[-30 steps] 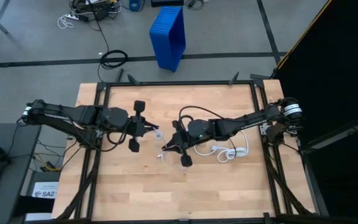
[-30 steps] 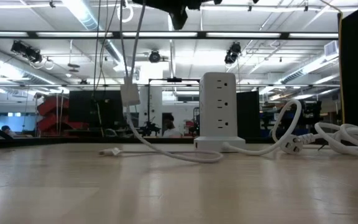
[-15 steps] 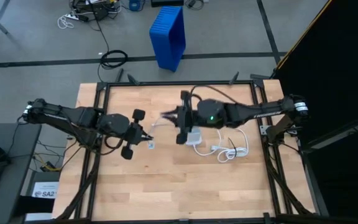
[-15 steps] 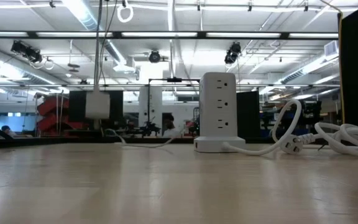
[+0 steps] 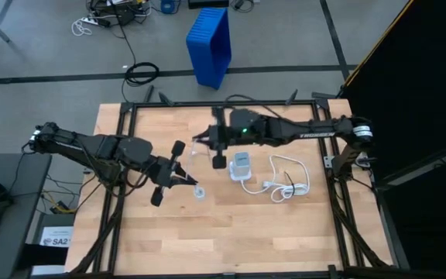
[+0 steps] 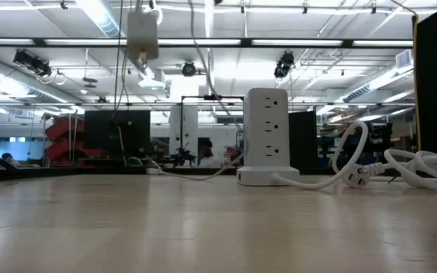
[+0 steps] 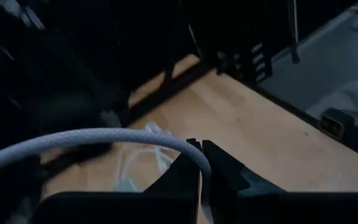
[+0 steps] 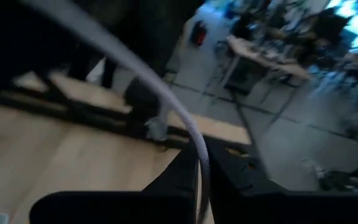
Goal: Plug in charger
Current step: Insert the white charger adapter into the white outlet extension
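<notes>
The charger (image 6: pixel 143 30), a pale brick, hangs high above the table on a white cord (image 7: pixel 92 135). In the high view the charger (image 5: pixel 200 192) sits just past my left gripper (image 5: pixel 187 183), left of the table's middle. My left gripper (image 7: pixel 202 149) is shut on that cord. My right gripper (image 5: pixel 198 142), near the far middle, is shut on a white cord (image 8: pixel 135 68) too. A white power tower (image 5: pixel 240 167) stands upright on its base on the table, right of both grippers. My left gripper pinches the white cord (image 7: pixel 194 149) between its two fingertips, the fingers lying across it and pointing nearly level. The cord arches away from the fingers, clear of the table. My right gripper pinches the white cord (image 8: pixel 202 152) between its two fingertips. The fingers point nearly level toward the table's left. The cord runs up and away from them, clear of the table.
A thick white cable (image 5: pixel 289 184) lies in loops right of the power tower (image 6: pixel 268 136). Another stretch of thin cord (image 6: pixel 192 174) lies on the table left of the tower. A dark frame (image 5: pixel 316 132) runs round the table. A blue bin (image 5: pixel 210 45) stands on the floor beyond.
My right gripper has risen and gone toward the far edge and the table's left, still shut on the cord. My left gripper has swung a little toward the near edge and tipped up. The charger has been lifted much higher, and the cord on the table has been drawn farther back.
</notes>
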{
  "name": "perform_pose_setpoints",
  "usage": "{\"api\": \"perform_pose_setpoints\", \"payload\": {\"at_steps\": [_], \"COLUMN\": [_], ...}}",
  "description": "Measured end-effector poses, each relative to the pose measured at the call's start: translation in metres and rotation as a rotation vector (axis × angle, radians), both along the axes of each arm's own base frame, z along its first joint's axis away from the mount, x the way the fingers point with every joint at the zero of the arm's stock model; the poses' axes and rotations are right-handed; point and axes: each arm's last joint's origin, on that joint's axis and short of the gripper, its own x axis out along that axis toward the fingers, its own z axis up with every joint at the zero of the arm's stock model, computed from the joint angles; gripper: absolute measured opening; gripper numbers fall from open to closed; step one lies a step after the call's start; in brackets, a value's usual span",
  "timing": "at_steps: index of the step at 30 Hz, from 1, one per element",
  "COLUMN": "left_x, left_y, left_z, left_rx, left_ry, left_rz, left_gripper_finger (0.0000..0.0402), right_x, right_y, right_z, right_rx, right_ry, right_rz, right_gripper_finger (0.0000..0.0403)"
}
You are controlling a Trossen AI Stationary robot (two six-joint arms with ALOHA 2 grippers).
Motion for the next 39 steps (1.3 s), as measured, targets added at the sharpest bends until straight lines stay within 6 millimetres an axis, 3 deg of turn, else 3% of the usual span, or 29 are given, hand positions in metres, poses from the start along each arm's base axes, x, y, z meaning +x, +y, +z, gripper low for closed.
{"api": "perform_pose_setpoints", "payload": {"at_steps": [7,12,18,24,31,39], "left_x": [0.000,-0.002,-0.005,-0.006,-0.006,-0.005], "left_y": [0.000,0.001,0.001,0.002,0.002,0.003], "left_z": [0.003,0.008,0.014,0.014,0.014,0.014], "left_rx": [-0.008,-0.018,-0.030,-0.022,-0.008,-0.003], "left_ry": [-0.030,-0.069,-0.117,-0.122,-0.126,-0.125], "left_rz": [-0.004,-0.003,-0.002,0.002,0.005,0.032], "left_gripper_finger": [0.0000,0.0000,0.0000,0.0000,0.0000,0.0000], "right_x": [0.008,0.001,-0.013,-0.034,-0.054,-0.043], "right_y": [0.000,0.002,0.007,0.029,0.061,0.088], "right_z": [-0.027,-0.035,-0.031,-0.008,0.011,-0.017], "right_rx": [0.059,0.057,0.013,0.018,0.052,0.106], "right_ry": [0.138,0.254,0.342,0.320,0.280,0.329], "right_rz": [0.005,0.007,-0.068,-0.052,0.021,0.110], "right_gripper_finger": [0.0013,0.0069,0.0161,0.0223,0.0239,0.0222]}}
